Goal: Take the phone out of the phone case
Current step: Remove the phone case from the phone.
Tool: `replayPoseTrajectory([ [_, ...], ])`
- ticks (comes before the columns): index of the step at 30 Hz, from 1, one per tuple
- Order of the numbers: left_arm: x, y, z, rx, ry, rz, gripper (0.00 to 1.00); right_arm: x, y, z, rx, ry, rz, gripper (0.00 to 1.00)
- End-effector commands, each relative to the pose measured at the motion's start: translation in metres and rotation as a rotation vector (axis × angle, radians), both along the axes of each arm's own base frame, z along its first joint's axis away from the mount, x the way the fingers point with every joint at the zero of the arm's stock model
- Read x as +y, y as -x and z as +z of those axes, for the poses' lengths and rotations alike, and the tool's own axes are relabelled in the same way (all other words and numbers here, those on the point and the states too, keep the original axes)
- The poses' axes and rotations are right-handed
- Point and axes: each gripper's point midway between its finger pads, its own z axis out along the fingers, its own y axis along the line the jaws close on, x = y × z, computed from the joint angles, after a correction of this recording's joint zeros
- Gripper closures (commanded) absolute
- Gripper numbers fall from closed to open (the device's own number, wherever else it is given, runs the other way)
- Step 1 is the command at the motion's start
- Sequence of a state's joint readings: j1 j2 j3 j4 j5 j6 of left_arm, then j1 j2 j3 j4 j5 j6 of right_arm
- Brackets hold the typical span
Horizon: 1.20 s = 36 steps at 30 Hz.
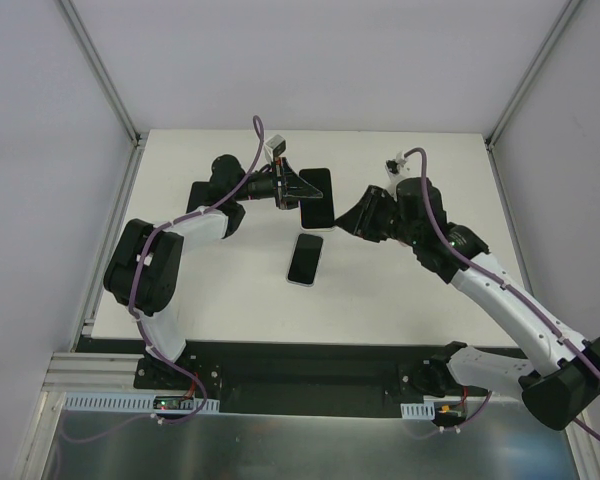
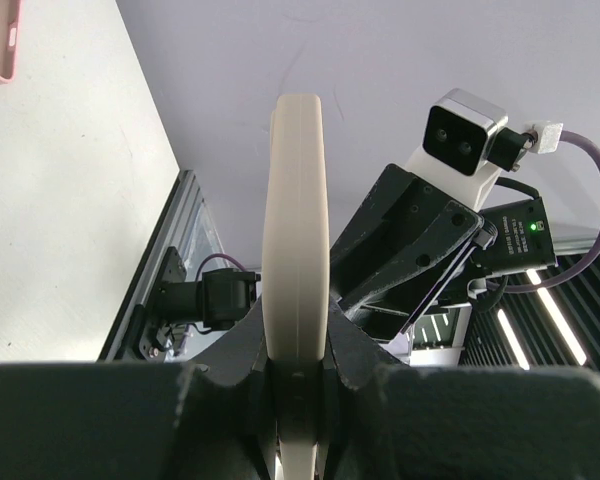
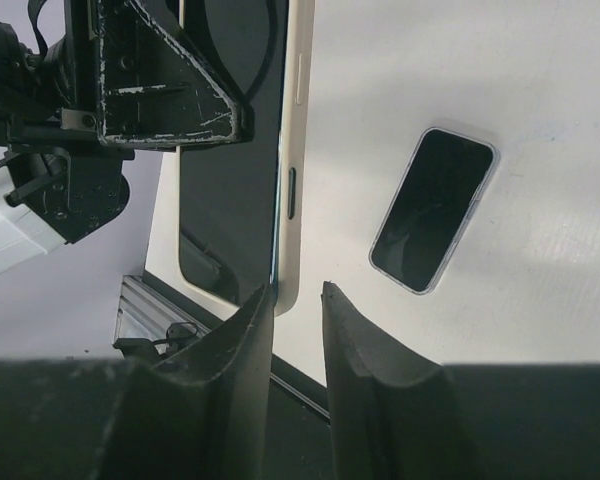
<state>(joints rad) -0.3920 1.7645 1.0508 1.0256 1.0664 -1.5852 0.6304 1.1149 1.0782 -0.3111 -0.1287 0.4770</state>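
**Desk** [image 1: 400, 290]: white top, walled by pale panels on the far, left and right sides. The near edge meets the black rail that carries both arm bases. The near half is bare but for the second phone. A second strip of bare top runs along the far edge behind the arms.

**Phone case** [image 1: 317, 197]: cream, with the phone [image 3: 230, 150] seated in it, dark screen showing. It is held off the desk in the far middle, about midway between the left and right edges. The left wrist view shows it edge-on and upright.

**Left pincer** [image 1: 298, 188]: clamped on the phone case, one finger on each broad face, gripping about midway along one long side.

**Right pincer** [image 3: 298, 320]: fingers a narrow gap apart, wider than the case's edge. The near end of the case meets the mouth of that gap, its corner against one fingertip. Whether it reaches in between the fingers cannot be told.

**Second phone** [image 1: 305, 258]: flat on the desk, screen up, just nearward of the held case and clear of both pincers, with bare top all round it.

**Pink item** [image 2: 0, 45]: on the desk, cut off by the corner of the left wrist view. It cannot be identified.
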Motion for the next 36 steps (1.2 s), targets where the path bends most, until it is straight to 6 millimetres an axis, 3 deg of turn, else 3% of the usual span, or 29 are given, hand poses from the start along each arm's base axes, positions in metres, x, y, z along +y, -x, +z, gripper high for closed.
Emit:
replayPoseTrajectory([
  [1, 0.005, 0.017, 0.05, -0.172, 0.065, -0.013, 1.0, -0.004, -0.006, -0.005, -0.015, 0.045, -0.024, 0.73],
  [7, 0.006, 0.017, 0.053, -0.176, 0.068, -0.009, 1.0, -0.008, -0.008, -0.019, 0.005, 0.078, -0.051, 0.73],
  [15, 0.006, 0.017, 0.055, -0.177, 0.07, -0.009, 1.0, -0.012, -0.008, -0.02, 0.002, 0.082, -0.065, 0.73],
  [36, 0.007, 0.016, 0.052, -0.171, 0.066, -0.007, 1.0, -0.013, 0.0, -0.002, -0.036, 0.054, -0.057, 0.73],
])
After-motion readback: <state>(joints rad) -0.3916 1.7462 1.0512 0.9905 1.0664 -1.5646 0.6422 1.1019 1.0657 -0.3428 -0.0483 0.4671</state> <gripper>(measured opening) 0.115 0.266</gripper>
